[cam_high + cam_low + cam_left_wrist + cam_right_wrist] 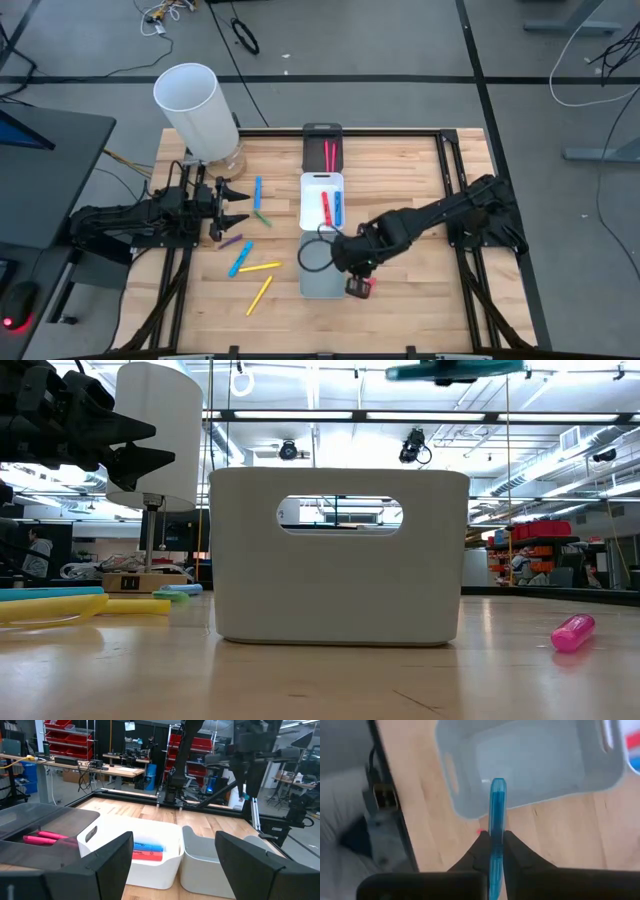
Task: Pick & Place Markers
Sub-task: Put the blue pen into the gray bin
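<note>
no readable text, labels or numbers anywhere.

A translucent blue marker (497, 835) between black fingers (479, 851); red markers (328, 155) in the black tray (322, 130), red and blue in the white tray (310, 205), yellow markers (260, 267) on the pale wooden table (420, 170).

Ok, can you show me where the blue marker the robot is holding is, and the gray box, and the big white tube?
blue marker (497, 820): right wrist view, middle of its barrel.
gray box (535, 760): right wrist view, its bare inside floor.
big white tube (195, 115): high view, its outer side wall.
</note>
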Tool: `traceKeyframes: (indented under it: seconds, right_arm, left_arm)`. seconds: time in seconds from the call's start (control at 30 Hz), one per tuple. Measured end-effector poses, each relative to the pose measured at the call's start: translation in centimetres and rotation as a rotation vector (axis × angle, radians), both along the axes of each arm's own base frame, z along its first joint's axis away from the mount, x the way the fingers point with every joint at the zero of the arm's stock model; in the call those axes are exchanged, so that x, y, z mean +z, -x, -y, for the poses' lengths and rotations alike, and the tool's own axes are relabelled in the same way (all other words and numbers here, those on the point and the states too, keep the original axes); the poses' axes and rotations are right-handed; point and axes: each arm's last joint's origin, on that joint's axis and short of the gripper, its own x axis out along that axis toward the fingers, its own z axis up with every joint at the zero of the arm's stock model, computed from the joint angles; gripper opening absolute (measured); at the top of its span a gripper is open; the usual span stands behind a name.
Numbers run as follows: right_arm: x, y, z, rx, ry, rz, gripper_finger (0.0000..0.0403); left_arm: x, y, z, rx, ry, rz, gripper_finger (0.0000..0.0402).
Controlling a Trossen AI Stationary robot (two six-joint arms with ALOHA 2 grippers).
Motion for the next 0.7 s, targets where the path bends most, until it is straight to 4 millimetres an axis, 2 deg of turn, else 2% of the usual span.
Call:
traceKeyframes:
  seconds: [0.13,0.43,0.7]
  right_arm:
    - [0.0,-0.5,1.4,-0.191,-0.046,-0.024,0.0018]
    - [0.2,-1.8,3.9,-0.486,-0.138,-0.016,0.0018]
    - [0.2,-2.0,4.5,-0.762,-0.149,0.000,0.0018]
  left_arm:
    - [0.0,0.0,0.0,0.000,0.000,0.000,0.0288]
    - [0.0,0.0,0.0,0.000,0.000,0.000,0.0288]
    - [0.0,0.0,0.0,0.000,0.000,0.000,0.0288]
